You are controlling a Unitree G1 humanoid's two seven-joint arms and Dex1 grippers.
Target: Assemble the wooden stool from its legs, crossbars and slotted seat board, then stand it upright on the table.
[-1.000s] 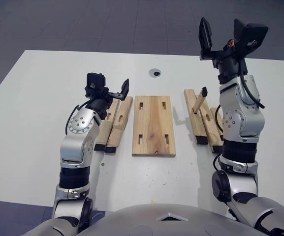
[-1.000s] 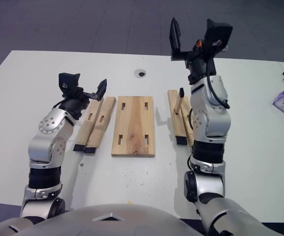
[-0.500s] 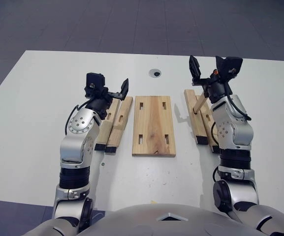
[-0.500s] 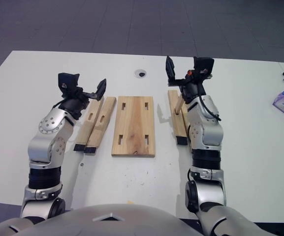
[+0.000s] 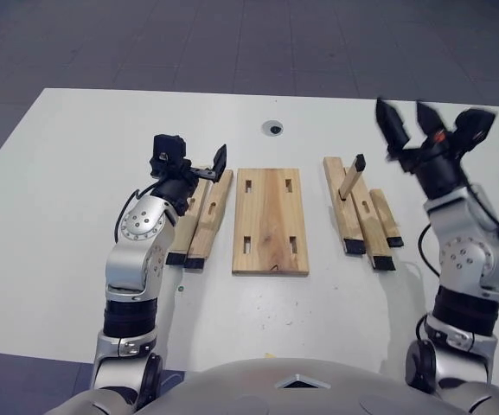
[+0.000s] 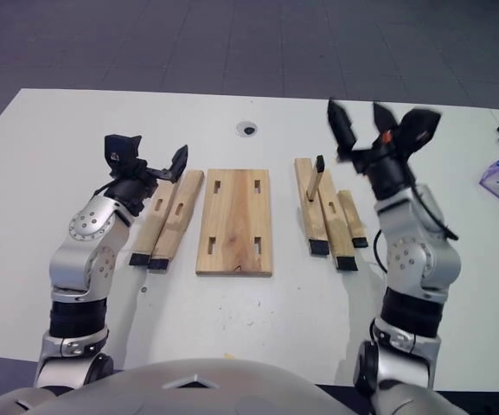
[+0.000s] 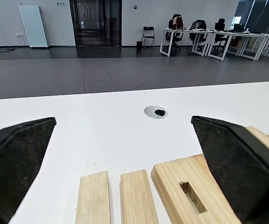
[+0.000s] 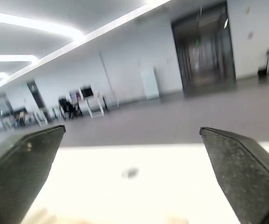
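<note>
Slotted seat board: flat pale plank with 4 rectangular slots, lying mid-table. Black-tipped wooden legs lie to its left, partly hidden by the left gripper, whose fingers are spread wide and empty. Right gripper: blurred, fingers apart, holding nothing, right of the remaining pieces.

4-slot seat board lies flat between left legs and right legs.

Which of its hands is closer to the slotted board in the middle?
Left. The left gripper hovers beside the seat board; the right gripper is up beyond the right-hand legs.
</note>
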